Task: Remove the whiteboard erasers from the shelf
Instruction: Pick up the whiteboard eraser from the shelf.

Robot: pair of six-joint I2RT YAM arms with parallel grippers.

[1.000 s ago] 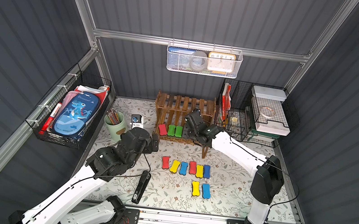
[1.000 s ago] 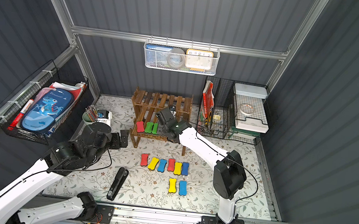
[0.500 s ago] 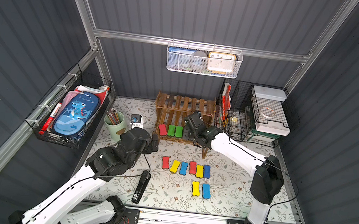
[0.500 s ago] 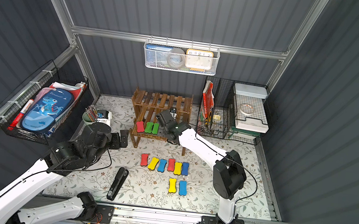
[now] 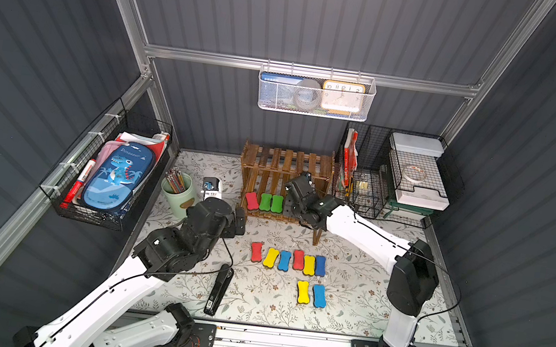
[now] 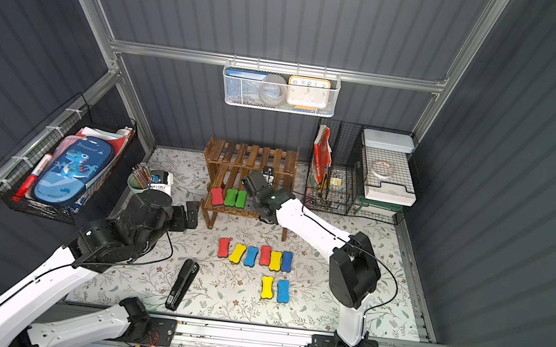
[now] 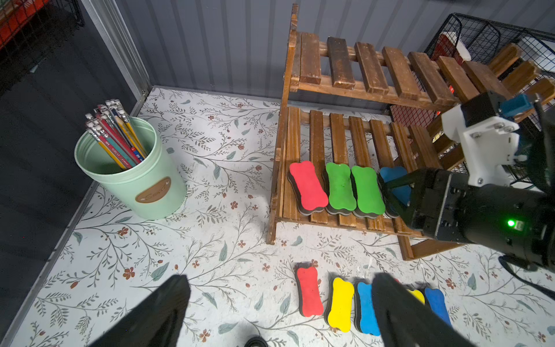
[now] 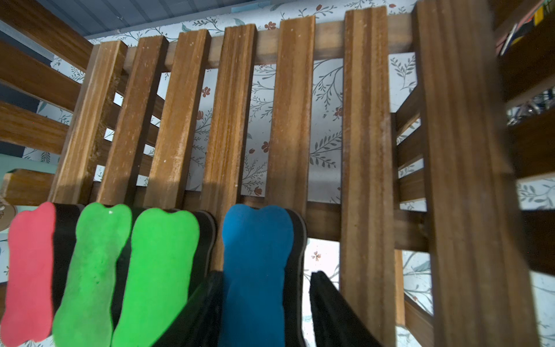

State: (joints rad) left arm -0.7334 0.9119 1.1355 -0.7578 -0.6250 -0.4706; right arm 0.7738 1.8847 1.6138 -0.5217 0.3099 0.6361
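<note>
Eight whiteboard erasers [image 5: 284, 260] lie in two rows on the tabletop [image 5: 353, 312], lower centre. Left of them, the left gripper [image 5: 239, 222] hovers empty, jaws wide. Behind, mid-frame, the shelf [image 5: 287, 157] lower tier carries one red eraser, two green and a blue eraser [image 8: 255, 240]. The right gripper [image 8: 265, 275] straddles the blue eraser, jaws partly open, with a gap at one side.

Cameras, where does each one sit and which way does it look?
Top views: high above the arm bases, looking down over the table; left arm and right arm show.
Left wrist: on the left arm, facing shelf and pencil cup; the open left gripper and right arm show.
Right wrist: close above the shelf; the right gripper straddles the blue eraser.
Wrist views share the red eraser and green erasers.
</note>
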